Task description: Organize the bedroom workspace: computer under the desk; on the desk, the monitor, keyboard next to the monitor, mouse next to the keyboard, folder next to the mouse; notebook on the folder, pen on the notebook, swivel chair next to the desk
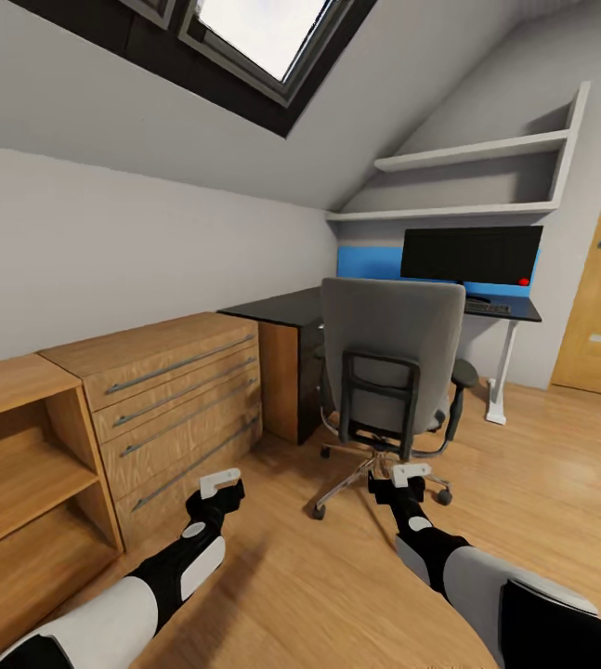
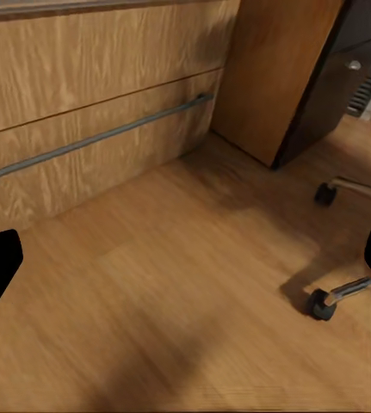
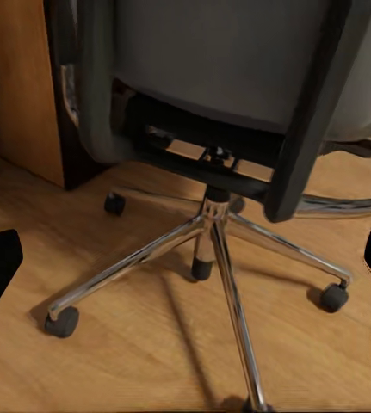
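The swivel chair [image 1: 391, 372] stood with its back to the robot, tucked at the table [image 1: 281, 307] below the monitor [image 1: 472, 254]. Both sets of fingers, left [image 1: 220, 483] and right [image 1: 411, 472], were spread and empty. The folder was hidden behind the backrest; circling to the chair's side would best expose the seat

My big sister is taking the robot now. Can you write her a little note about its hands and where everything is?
Left gripper: open, holding nothing, low beside the drawers.
Right gripper: open, holding nothing, just behind the swivel chair.
The chair faces the desk, back toward the robot; its seat is hidden, so I can't see the folder.
Monitor and keyboard are on the desk.
Left: mouse, folder, notebook and pen.
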